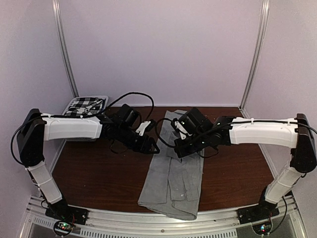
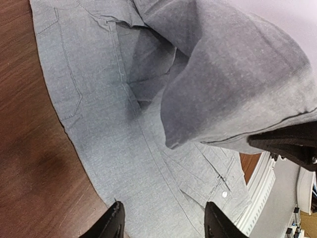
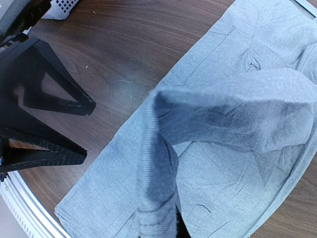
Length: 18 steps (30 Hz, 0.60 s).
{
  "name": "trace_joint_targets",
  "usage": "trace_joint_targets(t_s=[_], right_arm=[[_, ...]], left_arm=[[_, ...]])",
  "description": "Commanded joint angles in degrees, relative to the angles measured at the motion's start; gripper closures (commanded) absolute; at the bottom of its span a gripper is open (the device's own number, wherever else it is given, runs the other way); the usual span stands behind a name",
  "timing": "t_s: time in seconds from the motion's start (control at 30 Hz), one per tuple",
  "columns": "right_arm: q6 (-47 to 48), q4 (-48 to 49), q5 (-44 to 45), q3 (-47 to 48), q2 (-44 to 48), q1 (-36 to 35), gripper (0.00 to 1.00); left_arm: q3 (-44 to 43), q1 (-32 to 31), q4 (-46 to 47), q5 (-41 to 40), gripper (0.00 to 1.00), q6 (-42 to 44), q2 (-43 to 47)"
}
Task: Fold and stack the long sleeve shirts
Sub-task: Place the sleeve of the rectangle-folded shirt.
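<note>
The light grey shirt lies lengthwise down the middle of the brown table, its hem near the front edge. My right gripper is shut on a fold of this shirt and holds it lifted above the rest; in the right wrist view the cloth bunches up around the gripper. My left gripper hovers open and empty over the shirt's left edge, its fingertips apart above the cloth. The lifted fold hangs to its right. The black-and-white checked shirt lies in the basket.
The white slatted basket stands at the back left corner of the table. Bare brown table lies left and right of the grey shirt. Metal frame posts stand at the back corners. A metal rail runs along the front edge.
</note>
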State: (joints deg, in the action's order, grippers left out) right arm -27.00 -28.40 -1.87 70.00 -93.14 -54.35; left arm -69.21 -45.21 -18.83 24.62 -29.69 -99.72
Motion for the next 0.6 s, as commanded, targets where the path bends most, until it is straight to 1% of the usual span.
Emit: trace_joint_targets(t_s=[0.0,0.13,0.2,0.27,0.37,0.4,0.5,0.57], right_arm=[[1.4,-4.7,-0.4,1.7,1.6,-1.2,0.96],[1.2,-5.2,-0.9,2.1,-1.7,-5.4,0.92],[1.2,-4.7,-1.4,2.6,-3.7,-7.0,0.86],[1.1,-5.0,-0.7,3.6,-5.4,-7.9,0.78],[1.0,-4.8,1.1,4.3,-4.8,-8.1,0.56],[1.0,-4.3,1.5,4.3,-3.9,-8.0,0.51],[0.8,-3.4,3.4,4.0,-1.4,-7.0,0.41],[0.2,-2.5,4.4,2.6,0.7,-5.0,0.38]], left_arm=[[0.8,0.1,2.8,1.4,0.44,0.0,2.0],[0.8,0.1,2.5,1.0,0.43,-0.4,1.9],[1.1,0.1,2.5,1.0,0.42,-0.8,1.8],[1.4,0.1,2.4,1.0,0.41,-1.1,1.8],[2.1,0.1,2.1,1.0,0.39,-1.1,2.0],[2.4,0.1,2.0,0.9,0.38,-1.1,2.2],[3.0,0.2,1.7,0.8,0.35,-0.9,2.2],[3.4,0.2,1.4,0.2,0.35,-0.5,2.1]])
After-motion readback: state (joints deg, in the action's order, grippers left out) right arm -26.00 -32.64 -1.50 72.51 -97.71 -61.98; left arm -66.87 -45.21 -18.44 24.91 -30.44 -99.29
